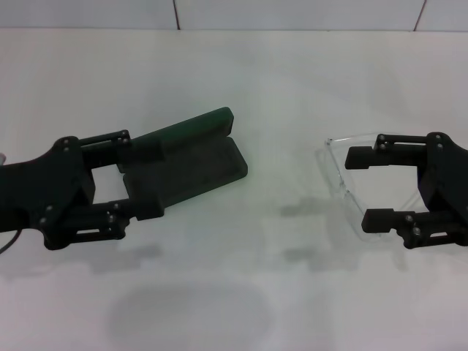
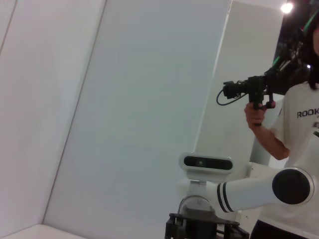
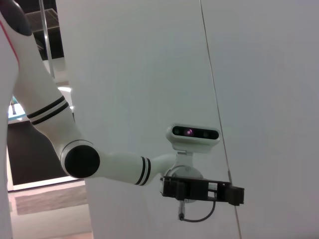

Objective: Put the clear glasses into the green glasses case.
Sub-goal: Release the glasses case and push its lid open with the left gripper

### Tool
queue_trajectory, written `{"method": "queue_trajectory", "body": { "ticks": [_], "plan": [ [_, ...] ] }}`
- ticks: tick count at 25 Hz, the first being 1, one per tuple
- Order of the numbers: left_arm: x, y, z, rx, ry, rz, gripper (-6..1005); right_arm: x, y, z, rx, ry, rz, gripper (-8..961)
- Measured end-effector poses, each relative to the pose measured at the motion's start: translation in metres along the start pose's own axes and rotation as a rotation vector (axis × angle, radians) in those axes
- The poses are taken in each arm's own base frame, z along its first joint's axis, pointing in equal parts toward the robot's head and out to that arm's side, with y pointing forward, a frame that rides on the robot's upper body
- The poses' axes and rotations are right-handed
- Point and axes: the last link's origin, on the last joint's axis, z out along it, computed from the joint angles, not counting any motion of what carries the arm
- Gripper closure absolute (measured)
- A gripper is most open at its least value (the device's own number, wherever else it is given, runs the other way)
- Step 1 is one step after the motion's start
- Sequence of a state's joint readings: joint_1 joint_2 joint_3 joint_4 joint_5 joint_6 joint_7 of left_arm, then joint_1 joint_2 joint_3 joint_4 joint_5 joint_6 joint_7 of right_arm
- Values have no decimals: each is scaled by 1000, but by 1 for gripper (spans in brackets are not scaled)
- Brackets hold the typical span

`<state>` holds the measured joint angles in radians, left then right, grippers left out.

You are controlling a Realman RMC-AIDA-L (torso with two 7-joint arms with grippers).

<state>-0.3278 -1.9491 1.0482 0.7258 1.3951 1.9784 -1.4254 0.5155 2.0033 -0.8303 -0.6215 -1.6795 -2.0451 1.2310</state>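
The green glasses case (image 1: 196,150) lies open on the white table (image 1: 234,80), left of centre, its green lid tilted up at the far side and its grey-lined base toward me. My left gripper (image 1: 145,180) is open high above the case's left end. The clear glasses (image 1: 338,174) rest on the table at the right, faint and transparent. My right gripper (image 1: 362,188) is open, its fingertips high above the glasses' right part. Neither gripper touches its object.
The table's far edge meets a white tiled wall (image 1: 292,13). In the left wrist view a person with a camera (image 2: 259,89) stands behind my right arm (image 2: 259,189). The right wrist view shows my left arm (image 3: 104,164) against a white wall.
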Motion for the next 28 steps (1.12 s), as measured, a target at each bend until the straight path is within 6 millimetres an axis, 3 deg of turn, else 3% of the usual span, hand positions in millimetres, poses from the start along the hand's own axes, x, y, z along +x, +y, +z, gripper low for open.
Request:
{"method": "queue_trajectory", "body": {
  "ticks": [8,16,19,22,28],
  "plan": [
    [1,-5,4,27,-42,7,251,4,-2,-5,52,16,46,230],
    [60,-44,35,272,-378,95,259,7,-4,-70,317,82,119,227],
    [70,-60,46,399,-519,144,260,2,0,-87,372,72,114,228],
    [68,-79,58,478,-641,143,260,-2,6,-100,419,84,112,228],
    [39,-110,83,523,-798,113,262,-2,11,-107,450,95,110,229]
  ]
}}
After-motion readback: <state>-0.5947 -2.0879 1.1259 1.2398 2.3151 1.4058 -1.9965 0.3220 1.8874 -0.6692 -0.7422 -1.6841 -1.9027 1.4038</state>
